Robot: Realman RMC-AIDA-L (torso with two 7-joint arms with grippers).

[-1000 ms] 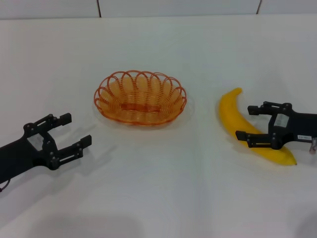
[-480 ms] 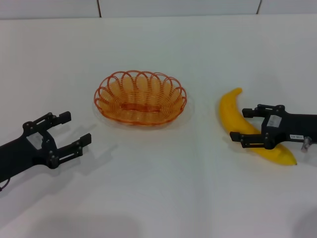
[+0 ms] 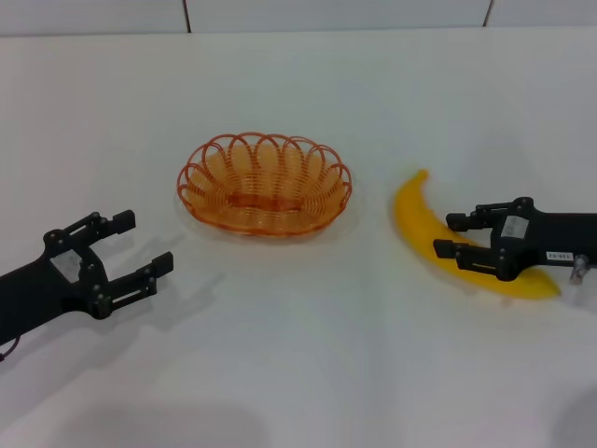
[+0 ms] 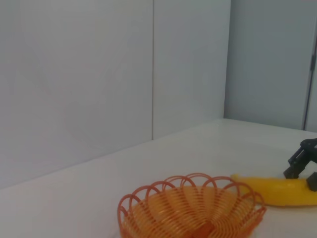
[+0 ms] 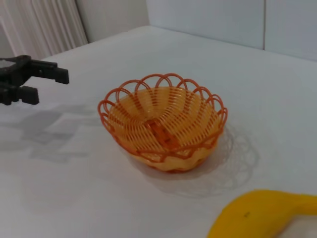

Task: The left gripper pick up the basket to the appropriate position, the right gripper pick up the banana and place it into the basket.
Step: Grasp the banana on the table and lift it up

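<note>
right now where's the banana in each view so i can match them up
Head view: banana right of the basket, right gripper around it.
Left wrist view: banana low at the picture's right edge, behind the basket.
Right wrist view: banana in the bottom right corner.
Shared landmark: the basket.

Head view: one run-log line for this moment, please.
right gripper: closing on curved yellow banana, on table | left gripper: open, short of orange wire basket | basket: empty

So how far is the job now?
Nothing is finished. The right gripper has its jaws closing on the banana, which is still on the table. The basket is empty, and the open left gripper is apart from it. Left: moving the basket, placing the banana inside.
</note>
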